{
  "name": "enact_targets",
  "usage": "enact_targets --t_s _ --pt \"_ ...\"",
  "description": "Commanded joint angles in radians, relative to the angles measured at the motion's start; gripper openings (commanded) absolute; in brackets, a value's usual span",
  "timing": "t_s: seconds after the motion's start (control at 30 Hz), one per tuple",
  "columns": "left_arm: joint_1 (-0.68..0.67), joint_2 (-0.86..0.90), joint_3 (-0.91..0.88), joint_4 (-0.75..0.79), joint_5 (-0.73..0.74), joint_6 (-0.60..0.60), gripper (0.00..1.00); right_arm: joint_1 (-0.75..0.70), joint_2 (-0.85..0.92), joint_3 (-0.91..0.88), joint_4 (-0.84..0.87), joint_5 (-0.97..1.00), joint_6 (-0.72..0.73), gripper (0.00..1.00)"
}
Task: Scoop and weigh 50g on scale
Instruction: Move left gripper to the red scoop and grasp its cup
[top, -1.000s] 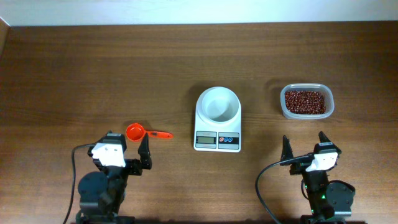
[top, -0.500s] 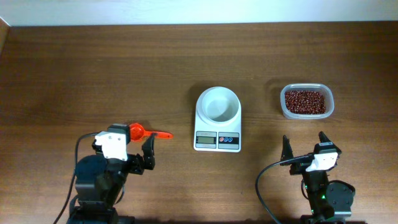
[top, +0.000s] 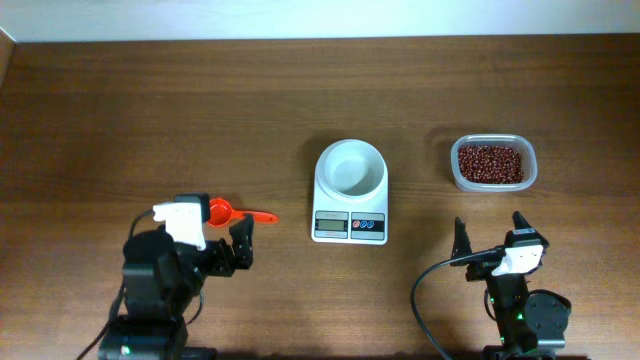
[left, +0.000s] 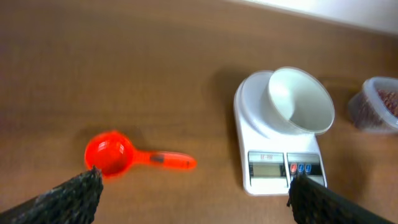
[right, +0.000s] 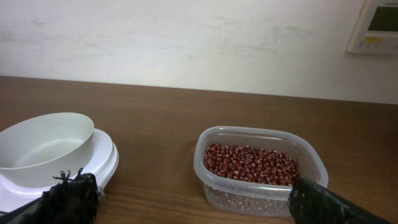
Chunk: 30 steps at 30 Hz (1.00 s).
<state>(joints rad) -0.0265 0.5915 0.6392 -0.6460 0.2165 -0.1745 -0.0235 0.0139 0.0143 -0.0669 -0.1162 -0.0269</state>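
Note:
The white scale (top: 349, 222) stands mid-table with an empty round white bowl (top: 350, 167) on top. The dark red-brown beans (top: 490, 163) fill a clear tub at the right. An orange-red scoop (top: 228, 212) lies flat left of the scale, its handle pointing right. My left gripper (top: 215, 230) hovers just in front of the scoop, open and empty. In the left wrist view the scoop (left: 118, 155) and scale (left: 273, 155) lie ahead of the wide-apart fingertips (left: 90, 186). My right gripper (top: 488, 226) is open in front of the beans (right: 249, 163), holding nothing.
The clear plastic tub (right: 261, 190) sits right of the scale (right: 102, 163) and bowl (right: 43, 146). A white wall runs along the table's far edge. Bare brown wood lies between the scoop, scale and tub.
The left arm has shifted right and toward the scoop, its wrist now overlapping the scoop's cup in the overhead view. The right arm, scoop, scale and tub have not moved.

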Motion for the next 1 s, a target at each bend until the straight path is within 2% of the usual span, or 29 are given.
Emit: enact_targets --t_s 0.0,0.07,0.13,0.23,0.3,0.43,0.47,0.57,0.67,0.87,0.93,0.97 --pt "0.003 0.151 0.158 -0.119 -0.126 -0.097 0.99 0.005 -0.01 -0.009 0.0 0.005 0.0 0.99" --pt "0.003 0.242 0.252 -0.202 -0.172 -0.117 0.99 0.005 -0.01 -0.009 0.0 0.005 0.0 0.99" --pt "0.003 0.3 0.294 -0.211 -0.156 -0.117 0.99 0.005 -0.01 -0.009 0.0 0.005 0.0 0.99" --pt "0.003 0.344 0.295 -0.209 -0.092 -0.117 0.99 0.005 -0.01 -0.009 0.0 0.005 0.0 0.99" --pt "0.003 0.381 0.295 -0.208 0.004 -0.117 0.99 0.005 -0.01 -0.009 0.0 0.005 0.0 0.99" --pt "0.003 0.435 0.295 -0.208 -0.014 -0.118 0.99 0.005 -0.01 -0.009 0.0 0.005 0.0 0.99" --pt "0.003 0.45 0.295 -0.209 -0.025 -0.144 0.99 0.005 -0.01 -0.009 0.0 0.005 0.0 0.99" --pt "0.003 0.515 0.295 -0.247 -0.224 -0.412 0.99 0.005 -0.01 -0.009 0.0 0.005 0.0 0.99" --pt "0.003 0.616 0.295 -0.241 -0.304 -0.538 0.99 0.005 -0.01 -0.009 0.0 0.005 0.0 0.99" --pt "0.058 0.84 0.295 -0.207 -0.356 -0.774 0.77 0.005 -0.01 -0.009 0.0 0.005 0.0 0.99" --pt "0.082 0.902 0.295 -0.178 -0.354 -0.82 0.69 0.005 -0.01 -0.009 0.0 0.005 0.0 0.99" --pt "0.087 0.929 0.295 -0.163 -0.352 -0.837 0.69 0.005 -0.01 -0.009 0.0 0.005 0.0 0.99"
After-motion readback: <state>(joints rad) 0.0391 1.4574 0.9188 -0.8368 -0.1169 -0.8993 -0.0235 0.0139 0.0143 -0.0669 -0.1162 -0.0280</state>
